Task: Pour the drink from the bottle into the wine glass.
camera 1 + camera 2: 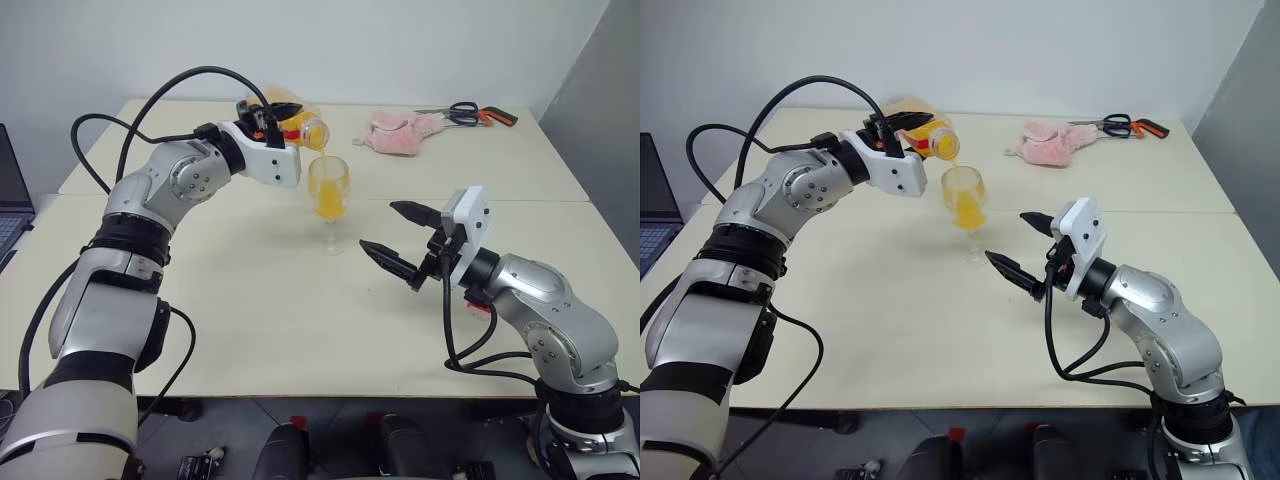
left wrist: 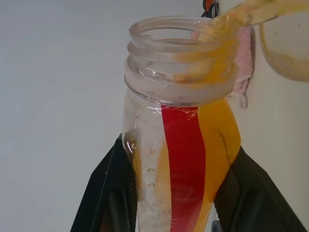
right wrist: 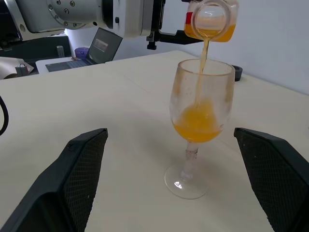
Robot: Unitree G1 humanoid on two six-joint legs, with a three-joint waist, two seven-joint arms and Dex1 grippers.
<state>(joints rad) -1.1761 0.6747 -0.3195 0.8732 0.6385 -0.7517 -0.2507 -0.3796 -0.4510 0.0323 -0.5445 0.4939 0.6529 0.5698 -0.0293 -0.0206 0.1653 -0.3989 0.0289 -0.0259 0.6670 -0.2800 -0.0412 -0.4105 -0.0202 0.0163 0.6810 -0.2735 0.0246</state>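
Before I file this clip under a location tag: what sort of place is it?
Probably an office or lab workspace: plain pale tables pushed together against a bare wall, a laptop at one side, and scissors lying about.

In the left wrist view the bottle (image 2: 181,145) runs off the lower edge, so its base cannot be seen, and the two black fingers (image 2: 104,193) clamped on it are cut off there too. The wine glass (image 2: 285,43) shows just a slice of its bowl at that picture's edge (stem and foot lie outside it). From the head, a laptop (image 1: 10,200) is cropped by the left edge, and the scissors (image 1: 470,115) on the far desk (image 1: 280,320) are too small to make out in detail.
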